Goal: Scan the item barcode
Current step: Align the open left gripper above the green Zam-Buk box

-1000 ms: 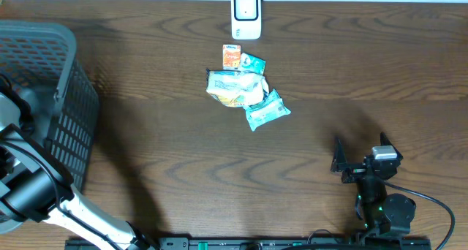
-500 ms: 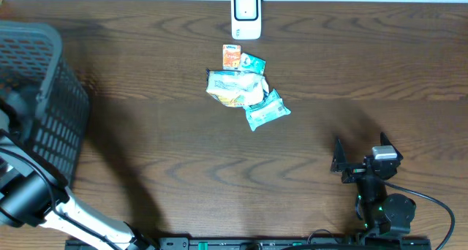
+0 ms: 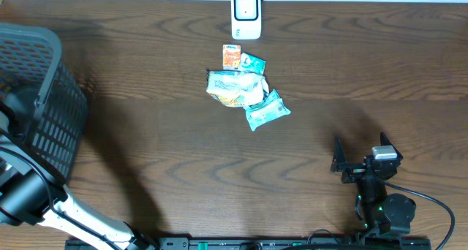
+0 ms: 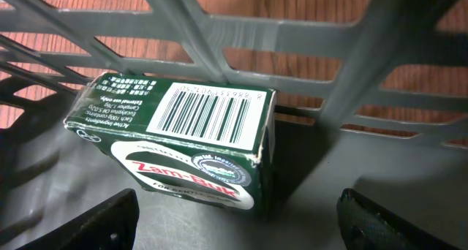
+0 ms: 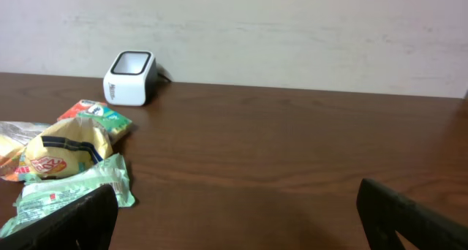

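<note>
A dark green Zam-Buk box (image 4: 183, 137) lies on the floor of the grey basket (image 4: 219, 27), its barcode face turned up. My left gripper (image 4: 238, 217) hovers just short of it, open, with its fingertips (image 4: 91, 224) wide at either side and touching nothing. The white scanner (image 3: 245, 14) stands at the table's far edge and also shows in the right wrist view as the scanner (image 5: 130, 77). My right gripper (image 3: 360, 153) rests open near the front right, and the right wrist view shows that gripper (image 5: 234, 221) empty.
The basket (image 3: 44, 96) fills the left end of the table, with my left arm reaching into it. A pile of snack packets (image 3: 245, 89) lies below the scanner: an orange packet (image 3: 232, 56), a yellowish bag (image 5: 62, 155) and a mint green packet (image 5: 66, 191).
In the overhead view the basket's right side has shifted a little to the left, along with my left arm. The right arm has not moved.
</note>
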`<state>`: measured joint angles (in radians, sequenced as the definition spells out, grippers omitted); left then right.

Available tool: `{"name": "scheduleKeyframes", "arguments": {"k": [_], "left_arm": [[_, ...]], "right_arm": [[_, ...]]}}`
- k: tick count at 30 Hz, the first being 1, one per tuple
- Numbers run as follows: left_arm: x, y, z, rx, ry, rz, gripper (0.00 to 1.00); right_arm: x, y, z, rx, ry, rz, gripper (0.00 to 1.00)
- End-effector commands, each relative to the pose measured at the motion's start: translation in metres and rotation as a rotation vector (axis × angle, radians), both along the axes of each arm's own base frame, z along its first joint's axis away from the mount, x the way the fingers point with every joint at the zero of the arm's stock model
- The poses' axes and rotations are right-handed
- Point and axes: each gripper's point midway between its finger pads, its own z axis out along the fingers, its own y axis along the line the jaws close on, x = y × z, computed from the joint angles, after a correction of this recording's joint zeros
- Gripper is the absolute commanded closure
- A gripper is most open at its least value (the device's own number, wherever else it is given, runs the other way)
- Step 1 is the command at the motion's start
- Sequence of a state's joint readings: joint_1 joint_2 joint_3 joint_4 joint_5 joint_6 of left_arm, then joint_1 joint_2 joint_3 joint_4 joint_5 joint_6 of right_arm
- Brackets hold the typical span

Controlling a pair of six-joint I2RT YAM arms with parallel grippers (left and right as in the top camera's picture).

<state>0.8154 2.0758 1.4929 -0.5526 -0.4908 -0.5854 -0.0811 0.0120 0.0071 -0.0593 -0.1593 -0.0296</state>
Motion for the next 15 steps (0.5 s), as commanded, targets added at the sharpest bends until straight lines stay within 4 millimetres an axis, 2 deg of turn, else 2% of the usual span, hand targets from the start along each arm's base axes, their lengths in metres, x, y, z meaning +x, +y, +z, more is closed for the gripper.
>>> {"name": "scheduleKeyframes", "arguments": {"k": [1,6,10,12,15], "left_arm": [[0.001,0.003,0.029,0.046,-0.042,-0.011,0.14],[0.002,0.003,0.059,0.080,-0.034,-0.079,0.14],[-0.005,-0.003,0.073,0.073,-0.014,-0.099,0.14],[-0.007,-0.005,0.072,0.064,-0.008,-0.098,0.14],[-0.005,-0.004,0.058,0.050,-0.028,-0.102,0.14]], "right_arm": [[0.000,-0.002,0.000,0.014,0.000,-0.010,0.01],[0.000,-0.002,0.000,0.014,0.000,-0.010,0.01],[0.000,-0.002,0.000,0.013,0.000,-0.010,0.01],[0.000,-0.002,0.000,0.014,0.000,-0.010,0.01],[0.000,-0.002,0.000,0.014,0.000,-0.010,0.01]]}}
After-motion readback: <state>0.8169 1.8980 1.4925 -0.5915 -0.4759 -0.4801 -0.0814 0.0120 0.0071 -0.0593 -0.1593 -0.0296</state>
